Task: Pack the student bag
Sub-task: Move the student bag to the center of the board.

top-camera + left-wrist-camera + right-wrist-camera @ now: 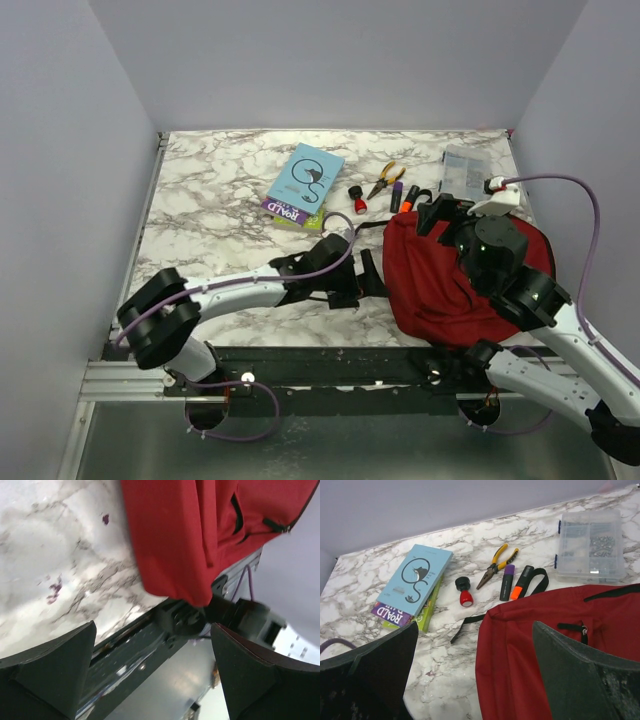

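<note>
From above, the student bag lies on the worktop, at its right near edge, partly under the right arm. Left wrist: the left pincer gapes wide and empty, the bag cropped. Right wrist: the right pincer is likewise spread, its fingers hiding the bag's near part.

Top view from high behind the near edge, looking down on the whole table, left wrist view close and tilted, on the bag edge and rail, right wrist view low, facing the far wall, all share the bag.
</note>
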